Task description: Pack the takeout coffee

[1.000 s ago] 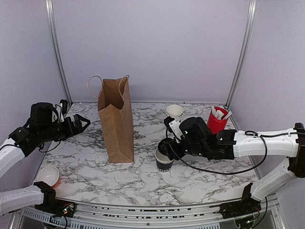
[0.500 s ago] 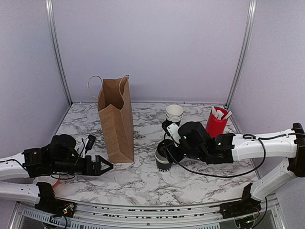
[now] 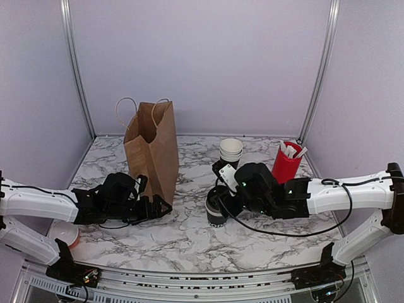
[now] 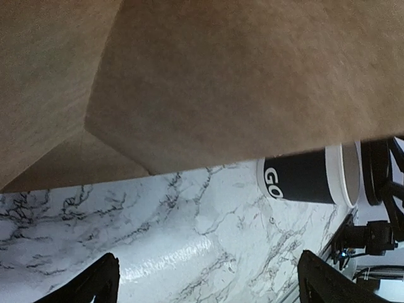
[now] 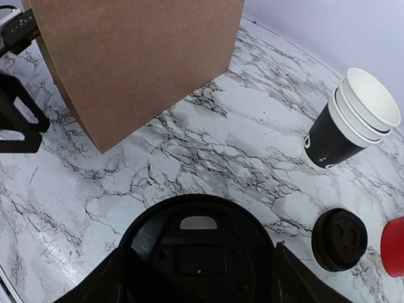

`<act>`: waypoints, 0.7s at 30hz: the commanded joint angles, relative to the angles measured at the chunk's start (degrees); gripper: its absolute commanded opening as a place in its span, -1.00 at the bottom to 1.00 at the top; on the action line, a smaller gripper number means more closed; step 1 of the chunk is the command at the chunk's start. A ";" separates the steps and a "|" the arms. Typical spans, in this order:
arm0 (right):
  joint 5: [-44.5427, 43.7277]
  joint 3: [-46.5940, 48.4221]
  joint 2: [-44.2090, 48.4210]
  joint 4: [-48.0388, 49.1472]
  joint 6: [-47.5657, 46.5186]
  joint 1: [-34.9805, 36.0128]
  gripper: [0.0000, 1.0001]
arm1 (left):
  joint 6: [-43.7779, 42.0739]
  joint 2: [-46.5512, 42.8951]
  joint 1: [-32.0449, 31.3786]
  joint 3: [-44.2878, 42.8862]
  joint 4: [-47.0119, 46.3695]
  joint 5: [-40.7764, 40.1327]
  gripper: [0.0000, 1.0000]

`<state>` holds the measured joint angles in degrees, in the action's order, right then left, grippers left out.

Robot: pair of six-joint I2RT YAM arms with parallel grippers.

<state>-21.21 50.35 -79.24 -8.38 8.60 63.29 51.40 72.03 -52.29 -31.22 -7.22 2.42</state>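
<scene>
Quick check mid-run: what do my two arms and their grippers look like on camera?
Both arms are white tubular shells with black joint housings: left arm, right arm. The left gripper and right gripper are matte black with angular fingers. A thin black cable loops under the right forearm; a white block sits at its wrist.

bag behind l gripper; front prob clear

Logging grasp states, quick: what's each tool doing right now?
Left tool: open, holding nothing.
Right tool: closed on the black lid over the cup.
</scene>
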 commanded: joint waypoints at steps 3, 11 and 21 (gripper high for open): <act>-1.24 0.53 0.22 1.90 -1.78 0.66 0.43 | -0.07 5.82 8.73 -6.02 -6.06 0.14 0.98; -0.88 0.75 -0.71 2.62 -3.16 0.74 0.43 | -4.65 14.34 11.55 -14.56 -6.07 3.92 0.98; -1.09 -0.42 -1.75 2.50 -3.51 1.29 0.43 | -2.31 8.33 8.63 -9.01 -4.75 9.17 0.98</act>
<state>-21.58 50.33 -80.34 -7.25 5.50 64.03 48.56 84.47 -41.58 -43.24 -12.69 9.02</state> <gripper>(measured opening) 0.716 0.988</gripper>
